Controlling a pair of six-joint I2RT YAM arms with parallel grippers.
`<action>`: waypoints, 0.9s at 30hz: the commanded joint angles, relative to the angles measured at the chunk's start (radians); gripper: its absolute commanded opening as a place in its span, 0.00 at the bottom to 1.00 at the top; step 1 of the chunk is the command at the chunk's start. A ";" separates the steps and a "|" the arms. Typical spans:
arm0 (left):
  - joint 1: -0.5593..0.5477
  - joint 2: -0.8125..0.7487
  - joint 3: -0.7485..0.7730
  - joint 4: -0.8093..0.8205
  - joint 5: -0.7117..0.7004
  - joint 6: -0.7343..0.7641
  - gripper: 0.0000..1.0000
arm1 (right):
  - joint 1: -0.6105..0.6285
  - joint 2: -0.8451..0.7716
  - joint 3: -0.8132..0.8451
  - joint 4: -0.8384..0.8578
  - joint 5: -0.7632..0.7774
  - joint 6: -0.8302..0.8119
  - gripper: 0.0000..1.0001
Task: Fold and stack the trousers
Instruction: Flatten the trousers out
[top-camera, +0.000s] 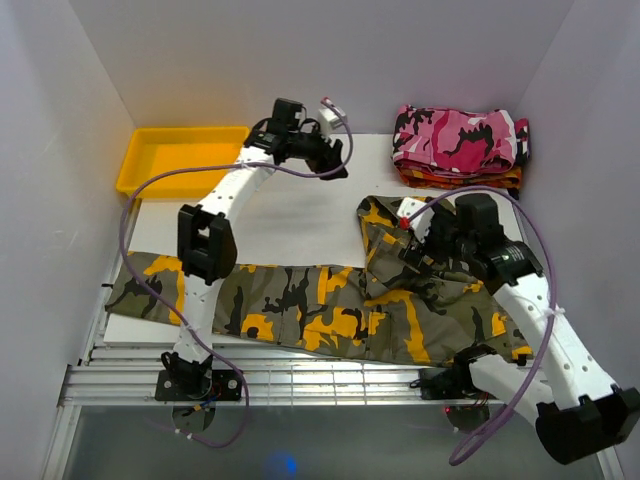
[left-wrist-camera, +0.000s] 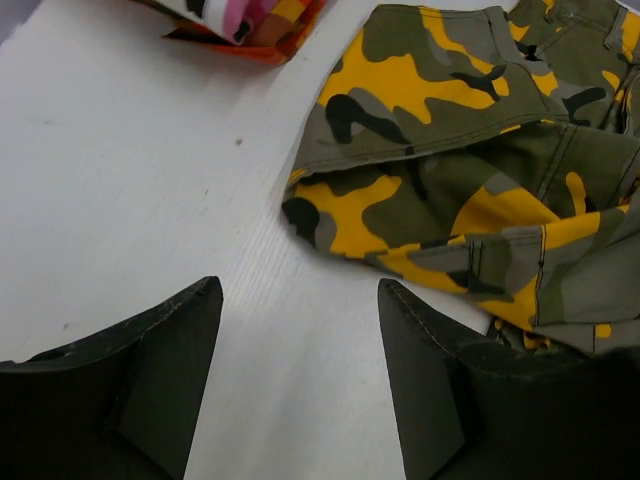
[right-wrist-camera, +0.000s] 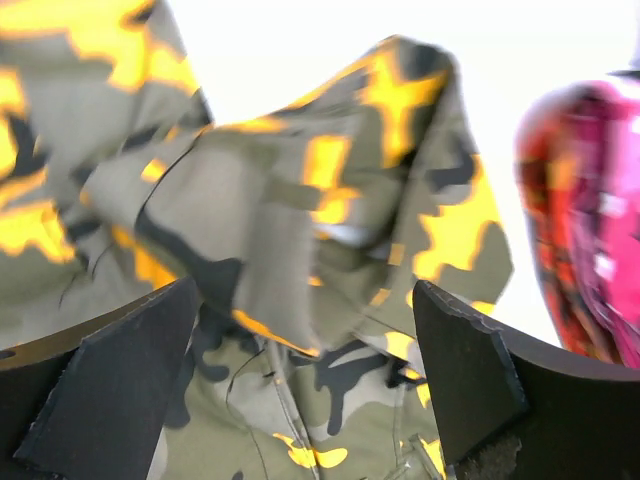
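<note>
The trousers (top-camera: 330, 310) lie along the near edge of the worktop (top-camera: 290, 220). One leg is stretched flat toward the near left corner, and its end reaches the left edge. Toward the right the cloth is thicker and not flat: the upper part is folded over and bunched, and it goes up from the near edge toward the middle of the right side. In the left wrist view this part of the trousers (left-wrist-camera: 450, 150) shows a rounded fold with seams, lying on the white worktop (left-wrist-camera: 120, 150).

The right gripper (top-camera: 418, 250) is directly over the bunched part. In its own view the right gripper (right-wrist-camera: 305, 300) has its jaws wide apart, and the trousers (right-wrist-camera: 330, 200) fill the space under them. The cloth there is blurred and stands up in a loose hump, and neither finger pinches it.

The left gripper (top-camera: 335, 165) is near the middle of the far edge, well apart from the trousers. In the wrist view the left gripper (left-wrist-camera: 300, 290) has its jaws open too, with only bare worktop between them.

In the far right corner a folded pink garment (top-camera: 460, 135) lies on top of an orange-red garment (top-camera: 460, 180), near the far end of the bunched cloth but not touching it. A yellow tray (top-camera: 180, 155) stands in the far left corner.
</note>
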 joint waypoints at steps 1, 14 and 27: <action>-0.062 0.084 0.130 0.039 0.014 -0.065 0.74 | -0.074 -0.082 -0.037 0.104 0.000 0.184 0.94; -0.065 -0.472 -0.609 0.371 -0.074 -0.203 0.74 | -0.876 0.395 -0.049 0.077 -0.422 0.798 0.98; -0.058 -0.744 -0.898 0.302 -0.147 -0.208 0.75 | -0.857 0.679 -0.254 0.832 -0.534 1.459 0.92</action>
